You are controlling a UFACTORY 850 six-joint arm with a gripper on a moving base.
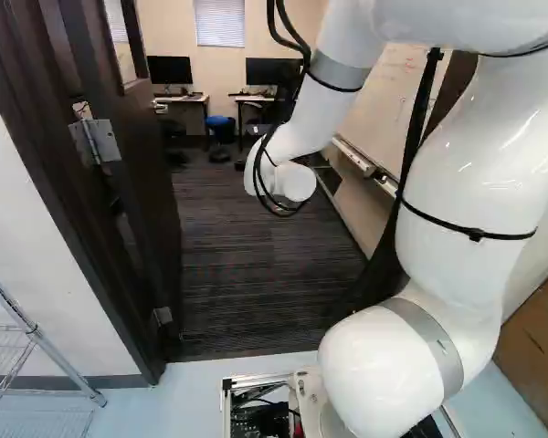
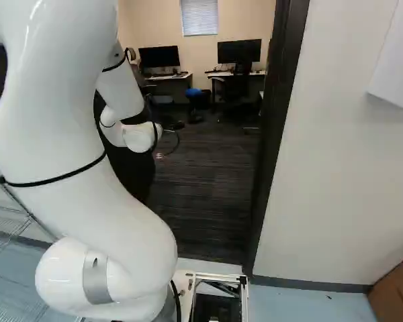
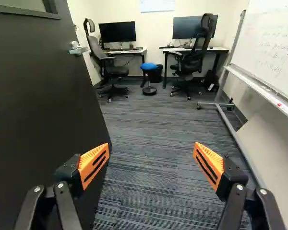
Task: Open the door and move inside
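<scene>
In the right base view a small part of my gripper seems to show beyond the white wrist; the rest is hidden. Seen from the wrist, the gripper stands wide open, nothing between its fingers. The dark door is swung inward at the left of the left base view, on hinges. In the wrist view the door stands beside the finger on the handle's side, and its lever handle is farther ahead. Whether finger and door touch, I cannot tell. My wrist reaches through the doorway.
The dark door frame borders the opening. Inside, a wheeled whiteboard stands opposite the door. Desks with monitors, office chairs and a blue stool are at the back. A wire rack and a cardboard box flank the base.
</scene>
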